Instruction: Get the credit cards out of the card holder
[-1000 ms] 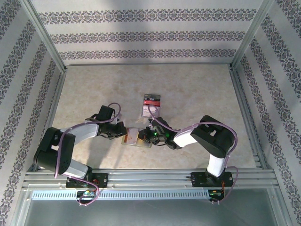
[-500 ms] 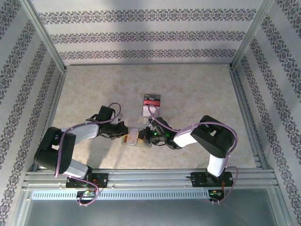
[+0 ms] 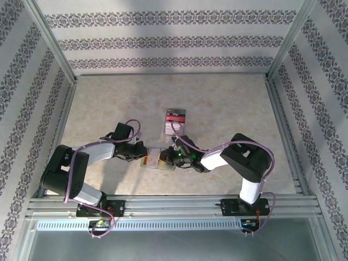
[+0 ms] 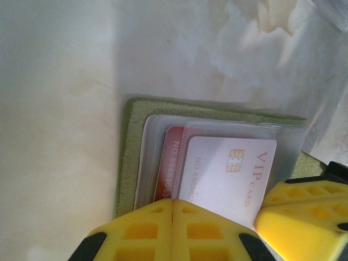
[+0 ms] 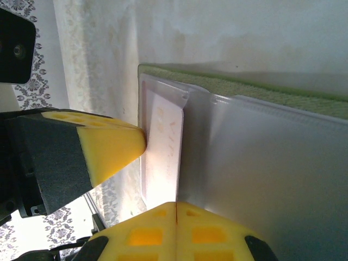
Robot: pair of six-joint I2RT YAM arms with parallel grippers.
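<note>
The olive-green card holder (image 3: 158,159) lies open on the table between my two grippers. In the left wrist view its green edge (image 4: 129,157) frames a translucent pocket holding a white VIP credit card (image 4: 228,174) over a red one (image 4: 167,163). My left gripper (image 4: 173,202) is shut, its tips resting on the near edge of the cards. My right gripper (image 5: 176,205) is shut too, its tip down on the grey pocket (image 5: 272,163). The left fingertip (image 5: 111,147) touches the white card's edge (image 5: 163,141).
A clear plastic tray (image 3: 175,116) with red-and-white contents sits just behind the card holder, close to the right wrist. Metal frame rails and patterned walls bound the beige table (image 3: 228,103), which has open room to the far left and right.
The left arm has stayed in place by the card holder. The right arm and the wallet have stayed put.
</note>
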